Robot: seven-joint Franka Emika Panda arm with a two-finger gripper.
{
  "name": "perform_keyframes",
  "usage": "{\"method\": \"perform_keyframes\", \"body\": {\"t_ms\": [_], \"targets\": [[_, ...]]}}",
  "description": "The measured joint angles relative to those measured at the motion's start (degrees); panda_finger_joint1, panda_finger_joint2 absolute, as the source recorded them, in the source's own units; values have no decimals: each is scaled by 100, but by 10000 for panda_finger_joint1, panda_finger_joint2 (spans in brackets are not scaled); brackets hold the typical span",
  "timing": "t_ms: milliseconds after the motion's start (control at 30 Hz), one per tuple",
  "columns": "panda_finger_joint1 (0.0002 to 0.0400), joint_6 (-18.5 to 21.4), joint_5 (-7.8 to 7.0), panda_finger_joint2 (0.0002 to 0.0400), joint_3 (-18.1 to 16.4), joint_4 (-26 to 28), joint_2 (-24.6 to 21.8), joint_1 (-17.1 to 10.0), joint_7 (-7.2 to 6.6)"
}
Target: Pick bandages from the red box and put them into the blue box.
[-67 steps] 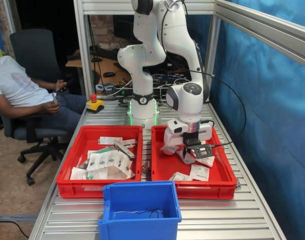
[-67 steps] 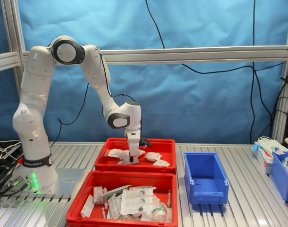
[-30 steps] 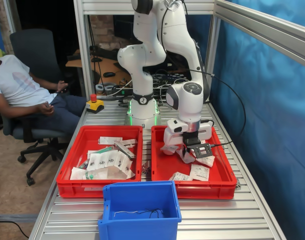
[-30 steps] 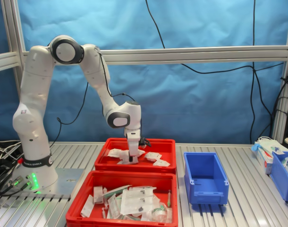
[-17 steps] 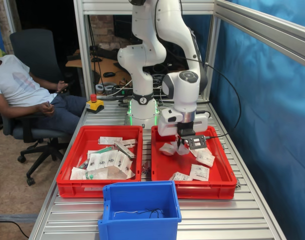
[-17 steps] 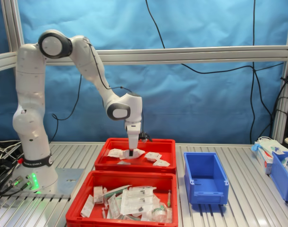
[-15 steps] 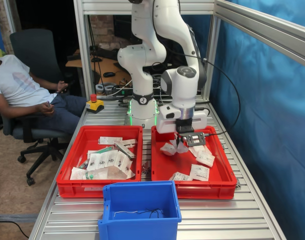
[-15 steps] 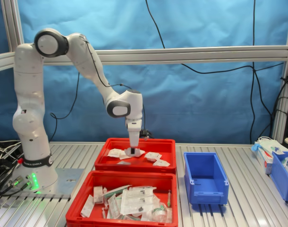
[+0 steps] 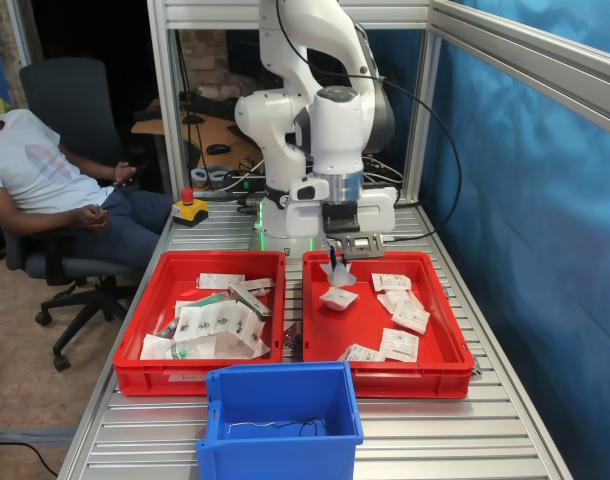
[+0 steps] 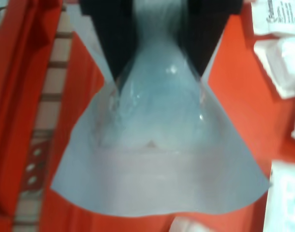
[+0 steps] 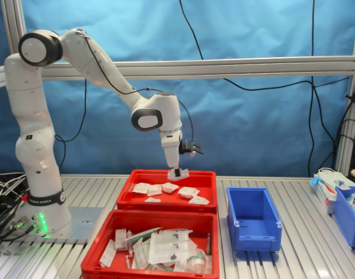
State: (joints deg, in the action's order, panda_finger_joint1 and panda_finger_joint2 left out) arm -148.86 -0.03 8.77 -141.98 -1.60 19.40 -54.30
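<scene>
We are carrying one bandage (image 10: 157, 159) away from the red box (image 9: 440, 372), so the step in hand looks to us like the transfer, just after the pick. The gripper (image 9: 336, 262) is pinching the pouch across its middle, both dark fingers (image 10: 111, 38) closed against it in the wrist view, and the pouch is fanning out below them (its face is too blurred there to read any print). In the second exterior view the gripper (image 11: 176, 170) is hanging just above the rim of the red box (image 11: 171, 206) with the pouch (image 11: 178, 173) clear of the floor. More bandages (image 9: 393, 345) are lying loose in the tray beneath and beside the gripper, one (image 9: 338, 298) almost directly under it. The blue box (image 9: 281, 420) is sitting well apart from the gripper, beyond the tray's end wall, and in the second exterior view the blue box (image 11: 253, 220) is showing a thick rim and deep walls. We are judging that the next move calls for carrying the pouch high enough to clear both rims, centring it over the blue opening, and only then parting the fingers. The grip is across the middle, but a quick swing could still shake the pouch loose.
</scene>
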Motion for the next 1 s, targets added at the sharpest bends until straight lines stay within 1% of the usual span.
{"method": "perform_keyframes", "body": {"t_ms": [167, 233, 500, 633, 767, 800, 933, 1000], "targets": [[62, 13, 0, 62, 297, 260, -22, 0, 0], [62, 20, 0, 62, 485, 453, -22, 0, 0], [62, 33, 0, 62, 813, 924, -20, -1, 0], [62, 36, 0, 62, 982, 1360, 39, -1, 0], [62, 36, 0, 62, 1056, 1674, 155, -1, 0], [62, 36, 0, 62, 1083, 1834, 244, -1, 0], [62, 36, 0, 62, 1117, 2143, 472, -1, 0], [62, 36, 0, 62, 1133, 2358, 675, -1, 0]]}}
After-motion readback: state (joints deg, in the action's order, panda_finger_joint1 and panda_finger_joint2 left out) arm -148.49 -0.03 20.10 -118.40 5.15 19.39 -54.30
